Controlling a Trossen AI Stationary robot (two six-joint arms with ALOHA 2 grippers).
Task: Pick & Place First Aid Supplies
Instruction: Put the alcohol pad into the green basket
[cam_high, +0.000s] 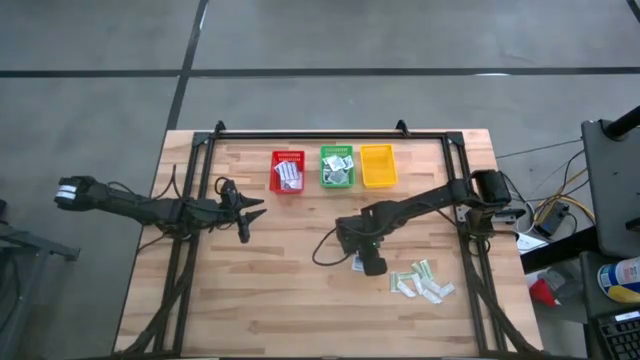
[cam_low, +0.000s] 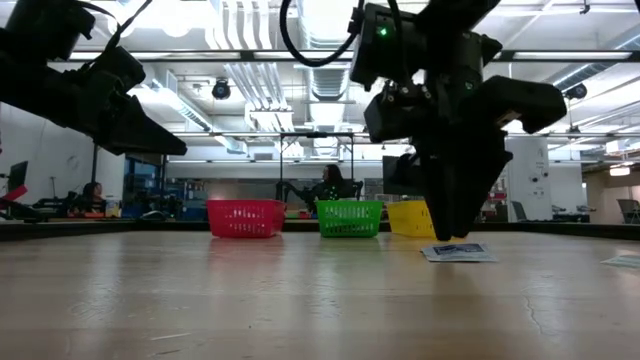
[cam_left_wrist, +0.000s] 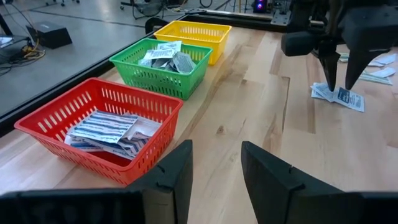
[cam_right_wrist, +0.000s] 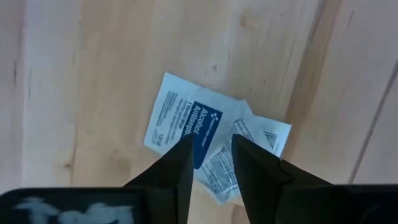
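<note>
Two small square white-blue packets (cam_right_wrist: 186, 121) lie overlapping on the wooden table (cam_high: 290, 290), right of its middle. My right gripper (cam_right_wrist: 211, 140) points down just above them, open, with a narrow gap between its fingers. The low view shows its fingertips (cam_low: 452, 235) a little above the packets (cam_low: 458, 252). My left gripper (cam_high: 250, 210) hangs open at the table's left, holding nothing. Several pale strips and packets (cam_high: 422, 282) lie loose near the right edge.
Three baskets stand in a row at the far edge. The red one (cam_left_wrist: 99, 127) holds oblong striped packets, the green one (cam_left_wrist: 163, 65) holds small square packets, and the yellow one (cam_left_wrist: 194, 36) stands beside it. A black frame (cam_high: 330, 134) borders the table.
</note>
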